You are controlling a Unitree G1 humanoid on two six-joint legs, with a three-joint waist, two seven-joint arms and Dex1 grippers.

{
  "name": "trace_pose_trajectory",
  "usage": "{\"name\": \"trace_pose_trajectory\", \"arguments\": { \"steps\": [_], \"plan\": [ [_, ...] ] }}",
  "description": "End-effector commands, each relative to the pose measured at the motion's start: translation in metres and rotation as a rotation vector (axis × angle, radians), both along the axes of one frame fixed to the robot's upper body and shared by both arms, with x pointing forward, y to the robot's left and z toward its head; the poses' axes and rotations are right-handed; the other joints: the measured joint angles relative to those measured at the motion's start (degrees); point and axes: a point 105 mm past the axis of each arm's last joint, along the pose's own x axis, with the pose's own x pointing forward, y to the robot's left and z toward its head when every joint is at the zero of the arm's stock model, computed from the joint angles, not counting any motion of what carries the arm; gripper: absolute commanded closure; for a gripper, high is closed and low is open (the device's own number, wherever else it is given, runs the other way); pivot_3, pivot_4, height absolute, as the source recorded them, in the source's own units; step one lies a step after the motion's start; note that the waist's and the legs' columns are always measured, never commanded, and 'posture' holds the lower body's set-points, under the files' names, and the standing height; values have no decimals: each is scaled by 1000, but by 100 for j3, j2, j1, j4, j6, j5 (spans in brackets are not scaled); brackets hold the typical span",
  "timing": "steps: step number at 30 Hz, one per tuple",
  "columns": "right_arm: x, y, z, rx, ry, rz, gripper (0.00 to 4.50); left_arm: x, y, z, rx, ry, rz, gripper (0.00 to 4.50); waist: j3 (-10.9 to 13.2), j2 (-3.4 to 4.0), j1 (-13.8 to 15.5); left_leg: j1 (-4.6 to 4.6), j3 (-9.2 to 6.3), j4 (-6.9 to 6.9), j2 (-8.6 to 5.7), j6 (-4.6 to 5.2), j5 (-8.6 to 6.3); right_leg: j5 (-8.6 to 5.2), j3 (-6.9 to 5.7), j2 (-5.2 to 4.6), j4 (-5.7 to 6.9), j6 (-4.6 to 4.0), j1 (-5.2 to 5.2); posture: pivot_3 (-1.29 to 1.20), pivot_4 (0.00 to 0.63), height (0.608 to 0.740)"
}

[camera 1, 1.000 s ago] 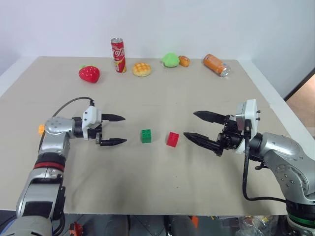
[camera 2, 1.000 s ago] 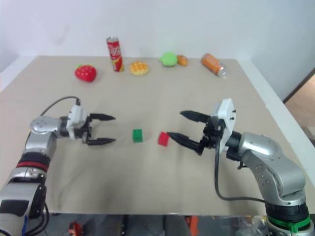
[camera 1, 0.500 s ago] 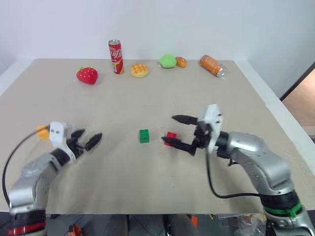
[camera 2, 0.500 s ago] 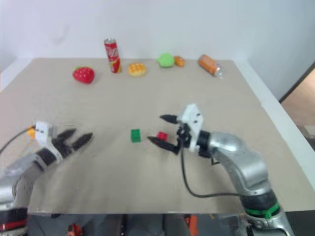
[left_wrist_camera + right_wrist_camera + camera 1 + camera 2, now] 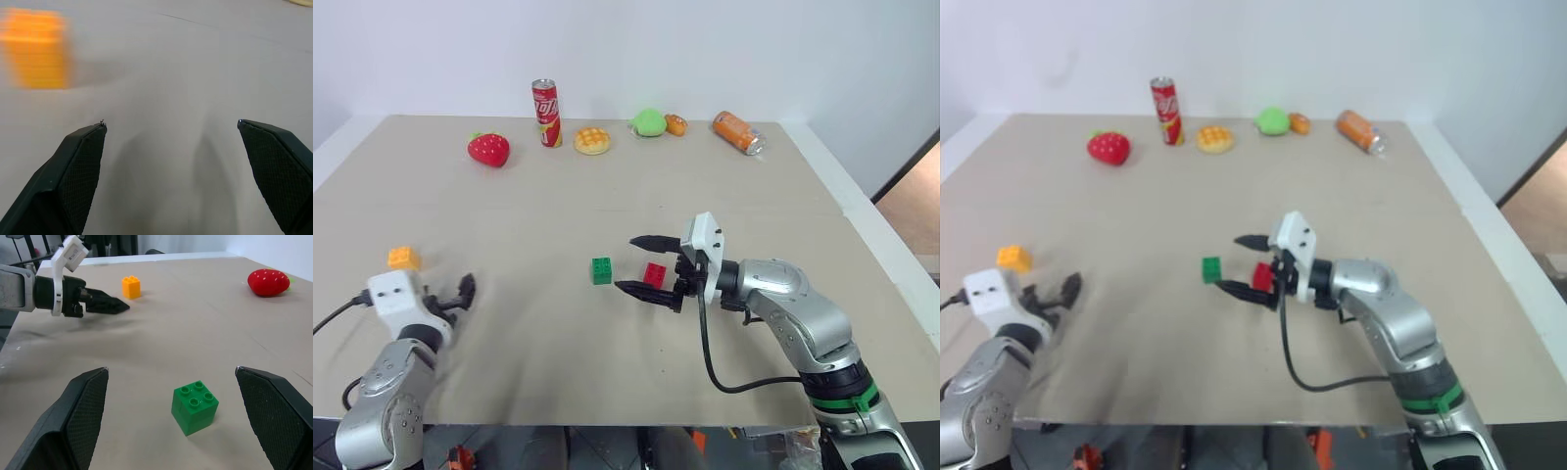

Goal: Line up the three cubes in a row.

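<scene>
The green cube (image 5: pixel 601 270) and the red cube (image 5: pixel 655 275) sit close together at the table's middle. The orange-yellow cube (image 5: pixel 404 258) lies far off to the left. My right gripper (image 5: pixel 625 263) is open and points left, low over the table. The red cube lies between its two fingers near their base, and the green cube (image 5: pixel 194 406) stands just past the tips. My left gripper (image 5: pixel 455 294) is open and empty near the front left, with the orange-yellow cube (image 5: pixel 36 46) a little ahead and to its left.
Along the far edge stand a red can (image 5: pixel 546 112), a toy strawberry (image 5: pixel 489 149), a bun (image 5: pixel 592 139), a round green toy fruit (image 5: pixel 650 121) and an orange can (image 5: pixel 740 130) on its side. The table (image 5: pixel 862 245) ends at the right.
My left arm has pulled back and to the left and turned its gripper to point forward, uncovering the orange-yellow cube. My right gripper has slid left until its fingers flank the red cube.
</scene>
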Motion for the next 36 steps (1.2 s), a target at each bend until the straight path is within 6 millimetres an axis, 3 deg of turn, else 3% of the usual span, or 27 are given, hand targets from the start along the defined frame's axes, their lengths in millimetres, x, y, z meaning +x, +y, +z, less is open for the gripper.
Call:
{"name": "trace_pose_trajectory", "arguments": {
  "steps": [1, 5, 15, 28, 31, 36],
  "plan": [
    [-1, 4, 10, 16, -47, 23, 174, -9, 30, 15, 71, -30, 178, 53, 1, -3, 0, 0, 0, 0, 0, 0, 0, 0, 0, 0, 0, 0, 0, 0, 150, 740],
    [-1, 5, 9, 17, -49, 25, 174, 1, 43, 18, 86, -28, 204, 53, -1, -7, 6, 0, -1, 1, -1, -2, -1, 0, -1, -1, 0, -1, -1, 0, 150, 740],
    [-2, 2, 13, 25, -65, 6, 174, 29, 51, 17, 166, 14, 129, 53, -2, -10, 3, -9, 1, -11, -3, -7, -4, -5, -1, -1, -4, -4, -13, 0, 150, 740],
    [-1, -6, 14, 30, -71, -40, 174, 66, 48, 19, 180, 2, 67, 53, -2, -11, 4, -20, 1, -13, -3, -9, -2, -5, -1, 0, -4, -4, -24, 0, 150, 740],
    [0, -9, 14, 26, -73, -52, 174, 67, 48, 20, 175, -5, 73, 790, -1, -11, 3, -26, 1, -13, -3, -11, -1, -5, -1, -1, -4, -3, -28, 0, 150, 740],
    [2, -13, 15, 24, -76, -73, 174, 62, 52, 14, 140, -5, 107, 2540, -1, -11, 2, -26, 0, -19, -2, -11, -1, -6, -1, 1, -4, -2, -32, 0, 150, 740]
  ]
}}
